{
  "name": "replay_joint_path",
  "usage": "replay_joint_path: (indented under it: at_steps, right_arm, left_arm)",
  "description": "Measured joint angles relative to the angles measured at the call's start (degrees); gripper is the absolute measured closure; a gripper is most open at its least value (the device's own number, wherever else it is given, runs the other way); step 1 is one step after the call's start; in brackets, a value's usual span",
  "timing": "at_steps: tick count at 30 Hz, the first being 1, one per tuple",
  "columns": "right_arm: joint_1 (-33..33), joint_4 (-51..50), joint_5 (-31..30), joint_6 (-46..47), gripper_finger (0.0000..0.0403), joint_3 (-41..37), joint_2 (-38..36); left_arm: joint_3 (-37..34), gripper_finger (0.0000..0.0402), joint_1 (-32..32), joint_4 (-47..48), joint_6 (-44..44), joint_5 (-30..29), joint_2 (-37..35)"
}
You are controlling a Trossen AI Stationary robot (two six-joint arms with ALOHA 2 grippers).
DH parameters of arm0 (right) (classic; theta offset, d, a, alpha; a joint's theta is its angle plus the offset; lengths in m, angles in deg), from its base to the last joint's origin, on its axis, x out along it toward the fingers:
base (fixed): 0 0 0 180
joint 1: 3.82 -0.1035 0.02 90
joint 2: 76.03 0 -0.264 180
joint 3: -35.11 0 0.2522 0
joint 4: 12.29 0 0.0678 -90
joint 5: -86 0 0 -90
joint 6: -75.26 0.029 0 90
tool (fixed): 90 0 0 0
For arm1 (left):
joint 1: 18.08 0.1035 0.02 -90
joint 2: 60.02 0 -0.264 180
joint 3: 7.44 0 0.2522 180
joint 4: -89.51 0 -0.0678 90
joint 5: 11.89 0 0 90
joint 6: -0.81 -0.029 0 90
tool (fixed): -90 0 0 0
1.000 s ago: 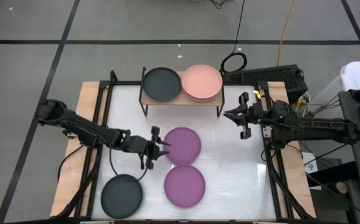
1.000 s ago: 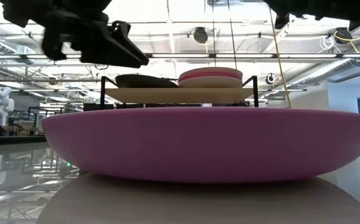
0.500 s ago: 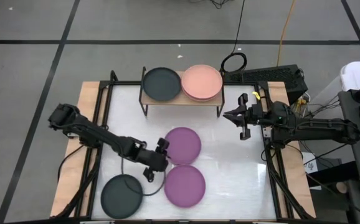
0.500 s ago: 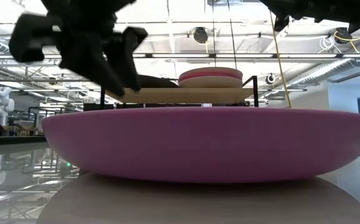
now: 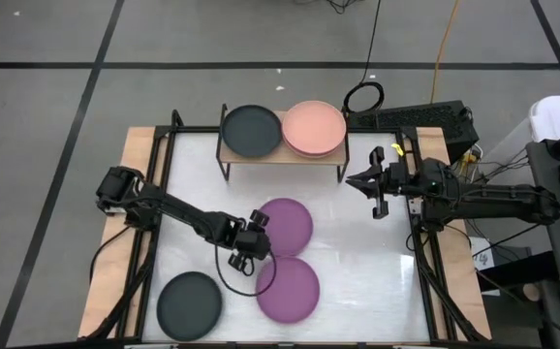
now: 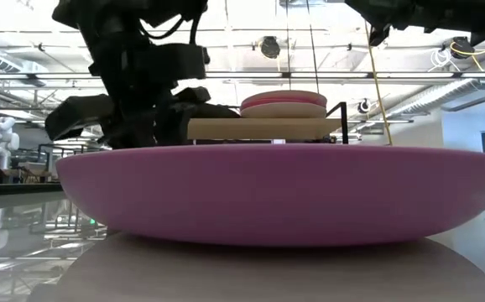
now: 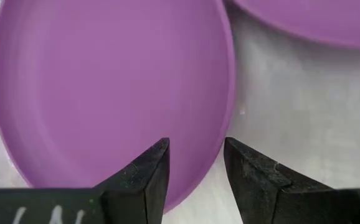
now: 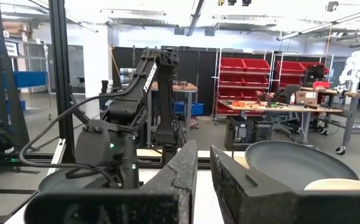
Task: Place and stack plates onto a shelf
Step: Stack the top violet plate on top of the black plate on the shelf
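Observation:
Two purple plates lie flat on the white table, one farther [image 5: 286, 225] and one nearer [image 5: 288, 289]; the nearer one fills the low view [image 6: 284, 193]. A black plate [image 5: 189, 305] lies near the table's near left corner. The light-wood shelf [image 5: 282, 155] carries a black plate [image 5: 251, 131] and a salmon pink stack [image 5: 314, 128]. My left gripper [image 5: 259, 254] is open, tipped down over the farther plate's near-left rim. In the left wrist view it [image 7: 195, 146] has one finger over the plate's inside [image 7: 105, 87] and one outside. My right gripper [image 5: 351, 178] hovers shut by the shelf's right end.
The shelf's black legs [image 5: 225, 171] stand at the table's far side. A black frame [image 5: 160, 184] runs along the table's edges. A dark cable [image 5: 233, 283] loops under the left arm onto the table. White tabletop [image 5: 367, 262] shows to the right of the purple plates.
My left gripper has come down and tipped its fingers downward over the farther purple plate's rim. The plates have not moved.

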Motion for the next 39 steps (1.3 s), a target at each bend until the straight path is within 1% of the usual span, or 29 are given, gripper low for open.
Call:
replay_joint_path:
  at_steps: [7, 11, 13, 15, 20, 23, 25, 29, 31, 33, 36, 39]
  right_arm:
    - [0.00, -2.03, 0.00, 0.00, 0.0371, 0.00, 0.02]
    - [0.00, -2.50, 0.00, 0.00, 0.0371, 0.00, 0.03]
    - [0.00, -2.45, 0.00, 0.00, 0.0371, 0.00, 0.01]
    - [0.00, -2.45, 0.00, 0.00, 0.0371, 0.00, 0.03]
    - [0.04, -2.80, 0.00, 0.00, 0.0371, 0.00, 0.23]
    - [0.04, -2.86, 0.00, -0.01, 0.0371, 0.00, 0.30]
    - [0.04, -2.89, 0.00, -0.04, 0.0371, 0.00, 0.36]
    - [0.04, -2.83, 0.00, -0.07, 0.0371, 0.00, 0.38]
    - [0.07, -2.83, 0.00, -0.09, 0.0371, 0.00, 0.35]
    - [0.07, -2.93, 0.00, -0.10, 0.0371, 0.00, 0.46]
    - [0.07, -3.24, 0.00, -0.15, 0.0371, 0.00, 0.52]
    - [0.07, -3.22, 0.00, -0.21, 0.0371, 0.00, 0.59]
  left_arm:
    - [-1.57, 0.0243, 1.98, -0.19, 0.02, 1.13, 0.03]
    - [-1.80, 0.0244, 2.19, -0.32, -0.03, 1.14, 1.29]
    - [-1.65, 0.0252, 2.29, -2.26, -0.09, 1.12, 2.20]
    - [-1.57, 0.0269, 2.27, -2.53, -0.74, 1.35, 2.61]
    - [-1.57, 0.0329, 2.49, -2.60, -1.24, 1.81, 3.08]
    - [-1.59, 0.0366, 2.64, -3.31, -1.72, -0.27, 2.72]
    - [-1.53, 0.0387, 2.67, -2.28, -2.13, -1.78, 1.33]
    - [0.12, 0.0390, 2.42, 2.72, -1.23, -3.05, -3.31]
    - [1.35, 0.0390, 2.19, 3.67, -1.25, -4.13, -6.64]
    - [2.14, 0.0390, 1.76, 6.88, -0.78, -6.14, -10.27]
    - [3.33, 0.0390, 0.69, 9.13, -0.85, -9.21, -15.46]
    - [5.43, 0.0390, -0.17, 12.13, -2.58, -13.87, -20.44]
